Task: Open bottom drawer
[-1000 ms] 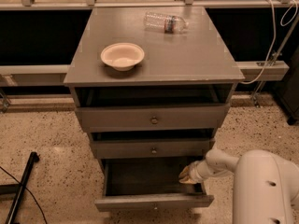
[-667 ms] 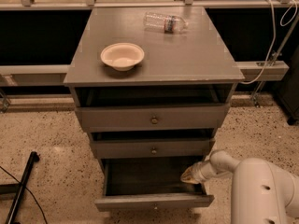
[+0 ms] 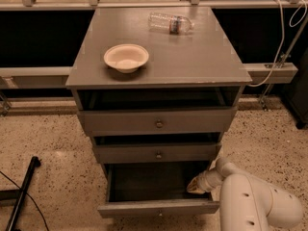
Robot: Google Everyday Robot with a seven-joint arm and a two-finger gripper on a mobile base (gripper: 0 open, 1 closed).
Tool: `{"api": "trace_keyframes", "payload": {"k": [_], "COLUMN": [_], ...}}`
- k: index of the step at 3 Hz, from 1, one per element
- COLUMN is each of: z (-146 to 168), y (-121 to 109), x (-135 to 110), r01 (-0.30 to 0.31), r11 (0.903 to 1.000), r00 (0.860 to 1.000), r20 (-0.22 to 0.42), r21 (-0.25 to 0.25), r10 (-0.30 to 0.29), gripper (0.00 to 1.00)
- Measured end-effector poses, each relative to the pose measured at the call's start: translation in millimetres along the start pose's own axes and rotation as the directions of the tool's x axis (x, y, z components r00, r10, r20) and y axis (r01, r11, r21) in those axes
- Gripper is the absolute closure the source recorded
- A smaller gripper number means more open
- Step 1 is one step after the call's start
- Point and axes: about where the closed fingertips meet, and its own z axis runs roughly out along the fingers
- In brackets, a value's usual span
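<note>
Bottom drawer (image 3: 159,208): pulled well out; rigid wood, probably slides easily.
Hold: probably right side wall's top edge.
Gripper (image 3: 197,186): at the drawer's right inner side; grasp cannot be told.

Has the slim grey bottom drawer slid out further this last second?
No. The bottom drawer stands as far ahead of the middle drawer as before; the pincer sits inside its right end.
</note>
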Motion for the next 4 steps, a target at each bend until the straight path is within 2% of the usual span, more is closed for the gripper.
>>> {"api": "trace_keyframes", "payload": {"k": [1,2,4], "z": [4.5,3.3,-6.1], "y": [6.2,23.2,70.4], "x": [11.2,10.6,-7.9], "r01": [-0.002,0.014,0.065], "r11": [0.9998,0.9993,0.9935], "r00": [1.000,1.000,0.998], "r20": [0.000,-0.001,0.002], "r21": [-0.017,-0.036,-0.094], "r10": [0.002,-0.014,-0.065], "gripper": [0.69,0.70,0.70]}}
